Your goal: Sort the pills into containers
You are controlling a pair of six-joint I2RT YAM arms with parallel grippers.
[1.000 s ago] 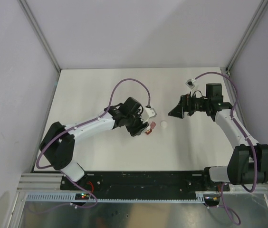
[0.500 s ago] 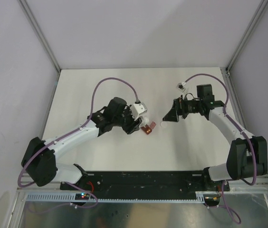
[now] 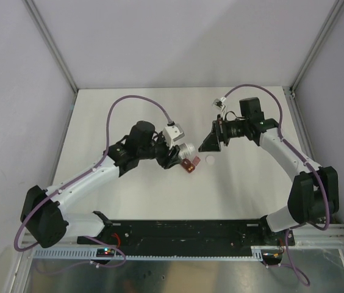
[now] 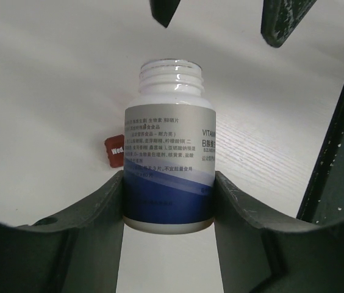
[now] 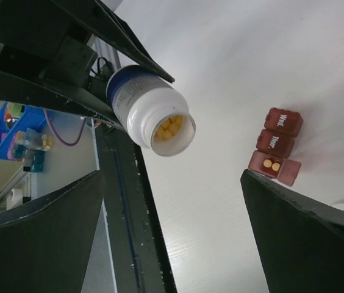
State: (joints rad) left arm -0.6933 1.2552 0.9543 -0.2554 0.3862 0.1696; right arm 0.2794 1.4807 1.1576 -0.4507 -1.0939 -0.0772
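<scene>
My left gripper [image 3: 180, 152] is shut on a white pill bottle [image 4: 169, 159] with a silver and blue label. The bottle has no cap and lies tilted, its mouth towards the right arm. Yellow pills [image 5: 168, 127] show inside the bottle [image 5: 149, 112]. Just beyond the bottle [image 3: 187, 149] lie the containers [image 3: 190, 164], a dark red strip of three compartments [image 5: 278, 145]. Two lids are shut. The end compartment is open with two yellow pills [image 5: 271, 165] in it. My right gripper [image 3: 211, 141] hangs open above the table near the strip, and nothing is between its fingers [image 5: 306, 238].
A round white cap [image 3: 210, 160] lies on the table just right of the strip. In the left wrist view the right gripper's dark fingertips [image 4: 282, 21] hang beyond the bottle's mouth. Grey walls stand on three sides, and the arms' base rail [image 3: 184, 231] runs along the near edge.
My left arm has drawn its wrist back to the left, and the bottle now lies tilted beside the strip. My right gripper has moved left, closer to the strip and the bottle.
</scene>
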